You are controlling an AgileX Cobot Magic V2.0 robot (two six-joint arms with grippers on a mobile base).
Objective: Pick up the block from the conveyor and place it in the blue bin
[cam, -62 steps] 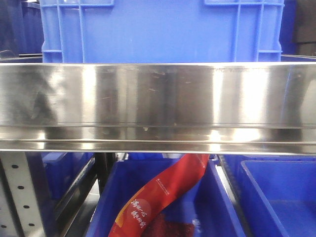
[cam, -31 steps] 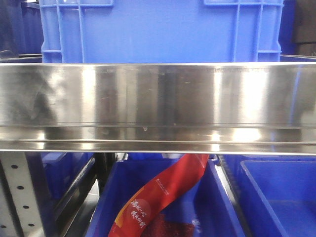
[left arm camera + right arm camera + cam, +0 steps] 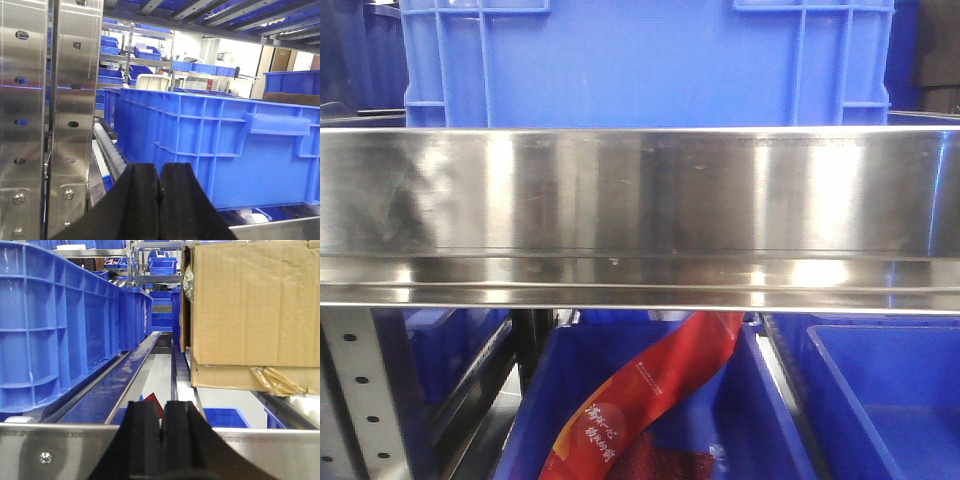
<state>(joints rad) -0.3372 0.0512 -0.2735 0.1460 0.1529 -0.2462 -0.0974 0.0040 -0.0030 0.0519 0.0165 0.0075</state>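
Observation:
The conveyor and the block are out of view in every frame. A large blue bin (image 3: 650, 60) stands on a steel rack straight ahead; the left wrist view shows a blue bin (image 3: 225, 145) and the right wrist view shows another blue bin (image 3: 50, 330). Which one is the task's bin I cannot tell. My left gripper (image 3: 160, 167) is shut, its black fingers pressed together with nothing between them, just short of the bin's near corner. My right gripper (image 3: 161, 405) is also shut and empty, pointing down the gap between the bin row and a cardboard box.
A shiny steel shelf rail (image 3: 640, 200) spans the front view. Below it a red packet (image 3: 640, 400) lies in a lower blue bin (image 3: 770, 420). A cardboard box (image 3: 255, 305) sits at the right. A perforated steel upright (image 3: 75, 100) and a roller track (image 3: 112, 150) stand at the left.

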